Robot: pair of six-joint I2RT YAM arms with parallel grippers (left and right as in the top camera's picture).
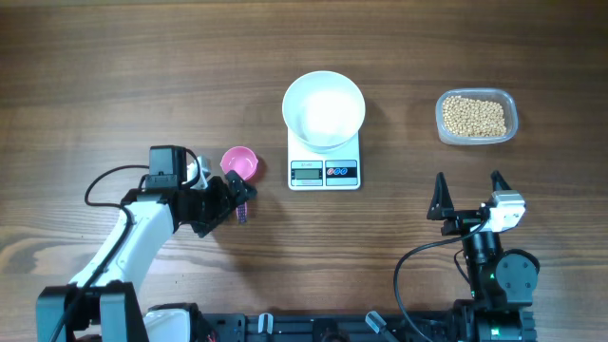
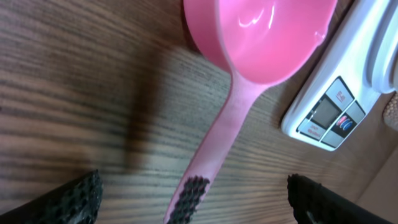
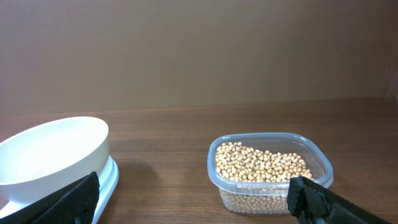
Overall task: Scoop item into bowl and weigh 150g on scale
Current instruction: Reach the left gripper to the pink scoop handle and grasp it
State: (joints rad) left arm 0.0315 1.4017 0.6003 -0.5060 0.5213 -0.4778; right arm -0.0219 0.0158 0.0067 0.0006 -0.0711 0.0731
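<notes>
Bowl [image 1: 324,109] recorded white, plain. Scale [image 1: 324,159] white; display grey, button panel dark (red and blue marks seen on it). Beans [image 1: 474,116] tan-yellow, held in clear tub [image 1: 514,119]. Scoop [image 1: 239,163] pink, handle end dark and dotted. Table [image 1: 114,76] noted brown, with streaked wood grain.

Beans [image 3: 261,165] sit in tub [image 3: 268,135]; bowl [image 3: 56,149] seemingly empty.

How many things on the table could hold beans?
3. The white bowl sits empty on the scale. The clear tub, holding beans, is at the far right. The pink scoop lies left of the scale. Nothing more seems hidden.
</notes>
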